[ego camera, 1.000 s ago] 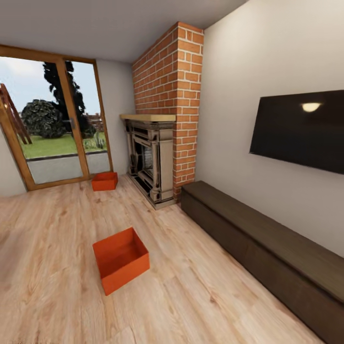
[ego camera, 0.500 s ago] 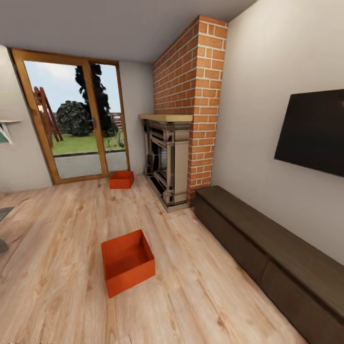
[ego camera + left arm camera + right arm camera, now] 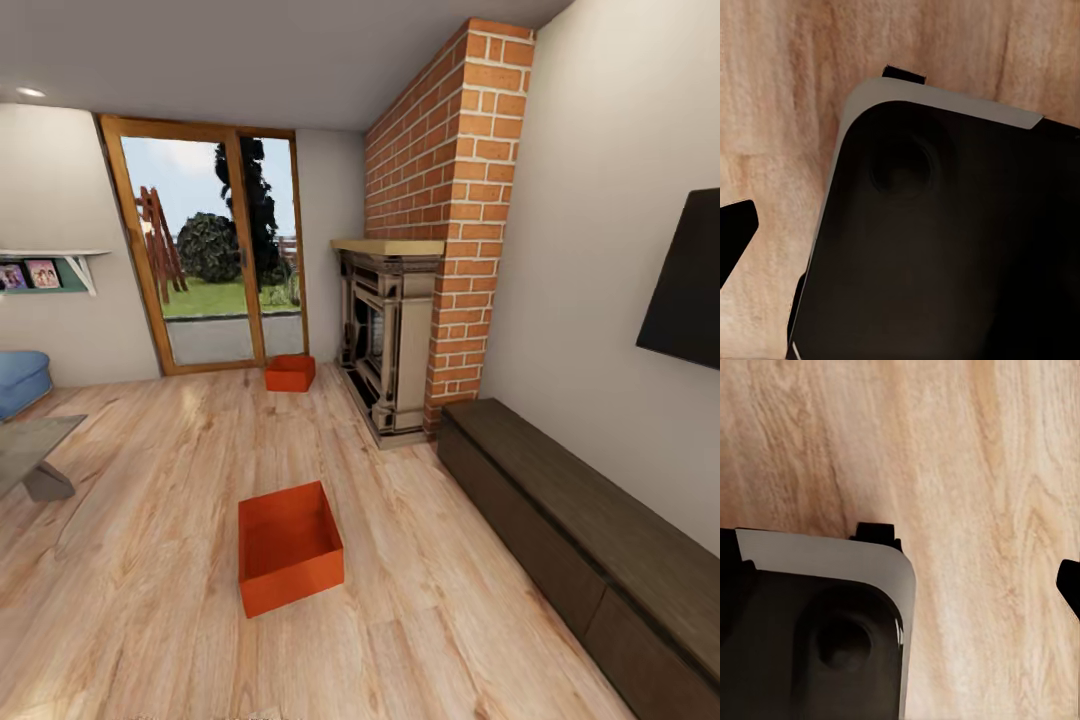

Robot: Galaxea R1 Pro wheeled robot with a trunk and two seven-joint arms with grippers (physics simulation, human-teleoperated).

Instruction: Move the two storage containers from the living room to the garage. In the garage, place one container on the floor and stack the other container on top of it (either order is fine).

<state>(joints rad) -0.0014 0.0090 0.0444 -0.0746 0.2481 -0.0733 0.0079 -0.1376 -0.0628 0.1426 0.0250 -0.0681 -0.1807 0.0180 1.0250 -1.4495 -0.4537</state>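
A: Head view, what are you seeing?

B: Living room. Near storage container [image 3: 290, 548] is sitting open-side up on the wood plank floor [image 3: 150, 480], a bit left of centre. Far storage container [image 3: 290, 372] is sitting on the same floor just in front of the glass doors [image 3: 215, 255], near the fireplace [image 3: 388, 335]. The two are lying well apart.

A: Surroundings?

B: Brick chimney [image 3: 450, 190] is running up over the fireplace. A dark low cabinet [image 3: 590, 530] is running along the right wall, with the edge of a TV [image 3: 690, 285] hanging above it. Blue sofa [image 3: 20, 380] and a glass coffee table [image 3: 30, 450] are showing at the left edge, with a wall shelf [image 3: 45, 270] above them.

A: Left wrist?

B: Looking down at plank floor [image 3: 780, 112]. The robot's dark base [image 3: 945, 247], with a light rim, is taking up most of it. A dark tip at the edge may be one of the fingers; can't tell whether they're spread or pressed together. No containers here, unlike the head view.

A: Right wrist?

B: Same story: plank floor [image 3: 967, 472] and a corner of the dark base [image 3: 817, 637]. Dark sliver at the edge, finger state not readable. Holding nothing that I can see.
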